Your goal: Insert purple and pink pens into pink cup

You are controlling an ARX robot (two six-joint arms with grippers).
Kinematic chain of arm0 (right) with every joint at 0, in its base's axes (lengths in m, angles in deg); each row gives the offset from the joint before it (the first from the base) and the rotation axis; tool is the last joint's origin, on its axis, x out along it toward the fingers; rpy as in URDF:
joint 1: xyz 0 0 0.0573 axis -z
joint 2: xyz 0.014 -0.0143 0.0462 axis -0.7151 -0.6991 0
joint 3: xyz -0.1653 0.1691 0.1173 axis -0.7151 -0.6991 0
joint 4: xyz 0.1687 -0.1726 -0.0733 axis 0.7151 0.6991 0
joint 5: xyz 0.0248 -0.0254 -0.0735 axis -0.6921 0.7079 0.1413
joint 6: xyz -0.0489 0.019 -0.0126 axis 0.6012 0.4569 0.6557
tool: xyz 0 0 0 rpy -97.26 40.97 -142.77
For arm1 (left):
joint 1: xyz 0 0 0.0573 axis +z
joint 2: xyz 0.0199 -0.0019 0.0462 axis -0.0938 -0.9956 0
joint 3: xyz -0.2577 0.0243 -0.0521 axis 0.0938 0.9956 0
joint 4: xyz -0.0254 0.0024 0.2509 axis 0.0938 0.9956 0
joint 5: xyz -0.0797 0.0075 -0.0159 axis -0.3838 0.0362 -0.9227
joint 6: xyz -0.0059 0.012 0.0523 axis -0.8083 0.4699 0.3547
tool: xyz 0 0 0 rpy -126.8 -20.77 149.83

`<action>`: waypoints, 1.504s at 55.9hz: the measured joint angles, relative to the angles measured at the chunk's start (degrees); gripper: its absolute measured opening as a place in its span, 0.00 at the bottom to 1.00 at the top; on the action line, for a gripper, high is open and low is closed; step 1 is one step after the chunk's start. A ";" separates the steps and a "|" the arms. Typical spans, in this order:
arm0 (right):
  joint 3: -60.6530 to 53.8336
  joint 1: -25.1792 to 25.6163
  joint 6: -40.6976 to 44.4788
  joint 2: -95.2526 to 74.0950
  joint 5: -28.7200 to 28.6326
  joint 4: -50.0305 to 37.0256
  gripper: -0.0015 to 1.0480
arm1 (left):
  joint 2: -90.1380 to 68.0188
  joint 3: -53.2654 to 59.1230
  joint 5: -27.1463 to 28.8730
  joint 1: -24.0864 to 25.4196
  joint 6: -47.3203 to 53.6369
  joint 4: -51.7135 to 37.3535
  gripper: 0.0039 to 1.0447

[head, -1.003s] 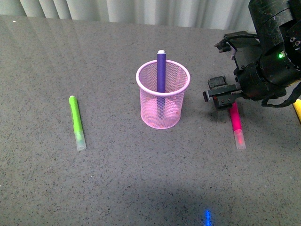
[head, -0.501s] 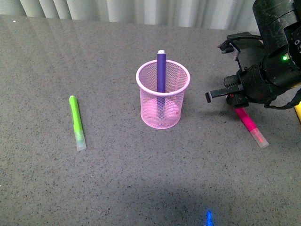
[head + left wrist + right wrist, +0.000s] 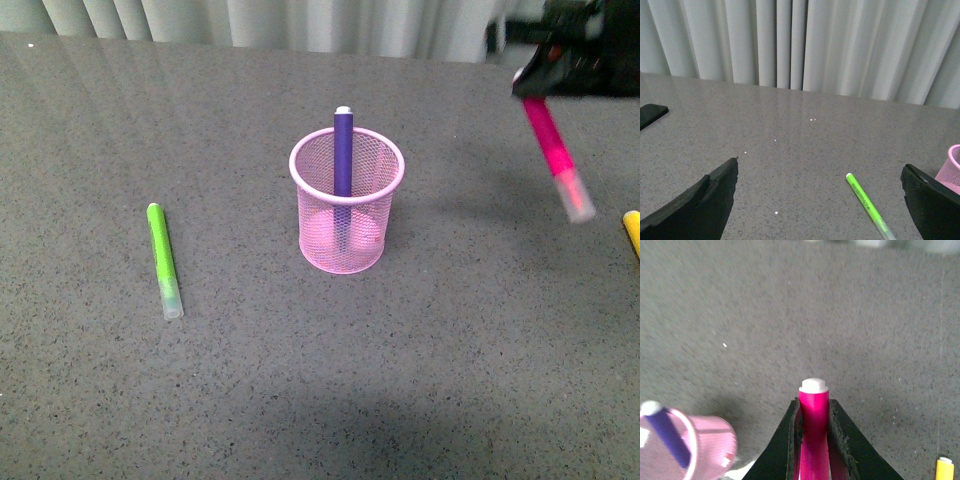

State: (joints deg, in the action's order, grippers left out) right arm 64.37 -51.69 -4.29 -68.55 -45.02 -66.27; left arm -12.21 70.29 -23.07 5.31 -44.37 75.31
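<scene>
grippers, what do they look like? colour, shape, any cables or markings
Both are black. The left gripper has two broad, wedge-shaped fingers, plain and matte. The right gripper has slimmer tapering fingers with rough, grainy inner faces. No cables or markings show in the wrist views.

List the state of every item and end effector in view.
left end effector: open, empty.
right end effector: shut on pink pen.
pink pen: held off the table, tilted, cap end down.
cup: upright on the table.
purple pen: standing in the cup, top above the rim.
green marker: lying flat, left of the cup.
yellow marker: lying at the right edge, mostly cut off.
</scene>
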 joint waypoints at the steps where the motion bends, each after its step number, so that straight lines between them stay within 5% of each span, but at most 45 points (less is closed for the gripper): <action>1: 0.09 -0.24 -1.07 1.05 -0.09 0.00 0.07 | 0.00 0.00 0.00 0.00 0.00 0.00 0.93; 29: 6.56 -15.87 -27.06 -5.68 8.76 -8.57 0.07 | 0.00 0.00 0.00 0.00 0.02 0.00 0.93; 41: 9.25 -18.84 -31.91 -11.58 11.21 -14.19 0.07 | 0.00 0.00 0.00 0.00 0.00 0.00 0.93; 84: 0.22 -13.42 -32.15 -14.12 8.04 -29.33 0.07 | 0.00 0.00 0.00 0.00 0.02 0.00 0.93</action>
State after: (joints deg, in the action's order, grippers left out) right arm 64.59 -65.11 -36.44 -82.67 -36.97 -95.60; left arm -12.21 70.29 -23.07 5.31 -44.35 75.31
